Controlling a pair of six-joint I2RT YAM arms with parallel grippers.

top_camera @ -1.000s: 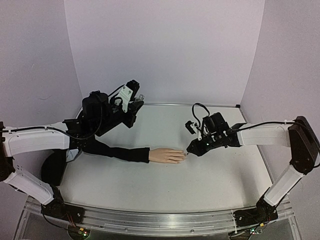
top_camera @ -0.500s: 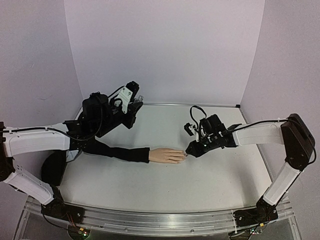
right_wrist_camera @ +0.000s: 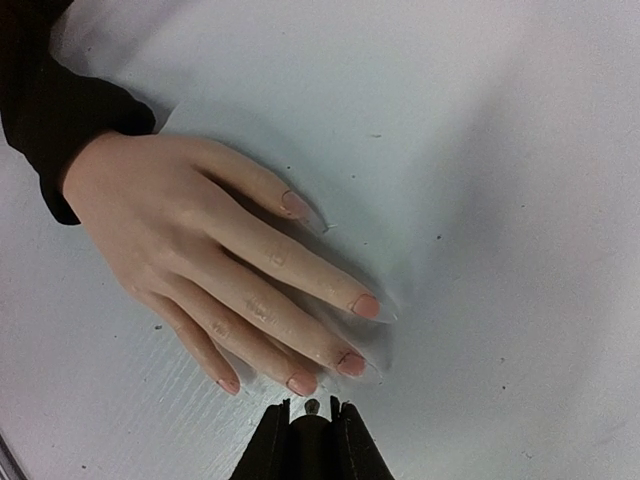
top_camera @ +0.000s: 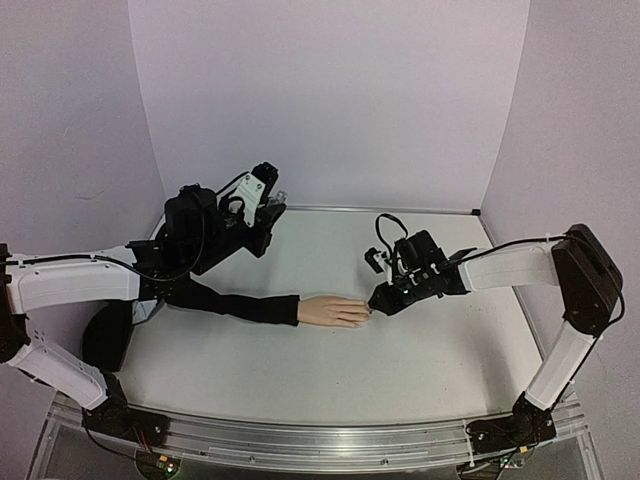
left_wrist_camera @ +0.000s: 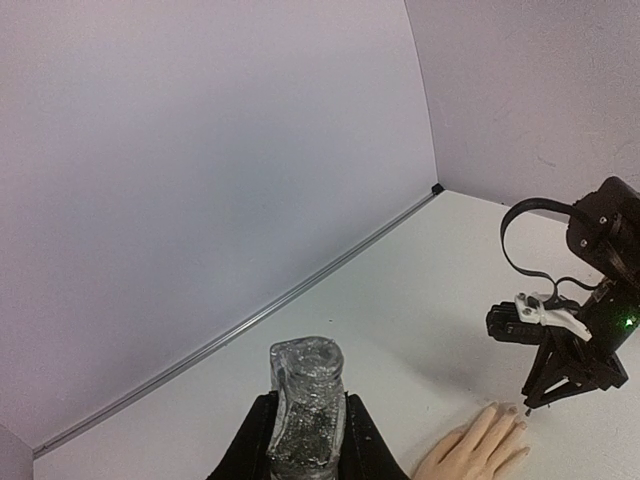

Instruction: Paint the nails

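A pale mannequin hand (top_camera: 335, 311) lies flat on the table, reaching out of a long black sleeve (top_camera: 240, 303). Its nails (right_wrist_camera: 350, 363) show pinkish in the right wrist view. My right gripper (top_camera: 374, 303) is shut on a dark polish brush (right_wrist_camera: 312, 432). The brush tip sits just off the ring fingernail (right_wrist_camera: 301, 383); I cannot tell whether it touches. My left gripper (top_camera: 272, 200) is raised at the back left, shut on a glittery glass polish bottle (left_wrist_camera: 308, 400) with no cap on it.
Pale walls close the table in at the back and both sides, with a metal strip (left_wrist_camera: 300, 290) along the back edge. A dark round thing (top_camera: 100, 340) lies under the left arm. An aluminium rail (top_camera: 300, 440) runs along the near edge.
My right arm has crept slightly left, bringing the brush closer to the fingertips. The left arm and the hand have not moved.
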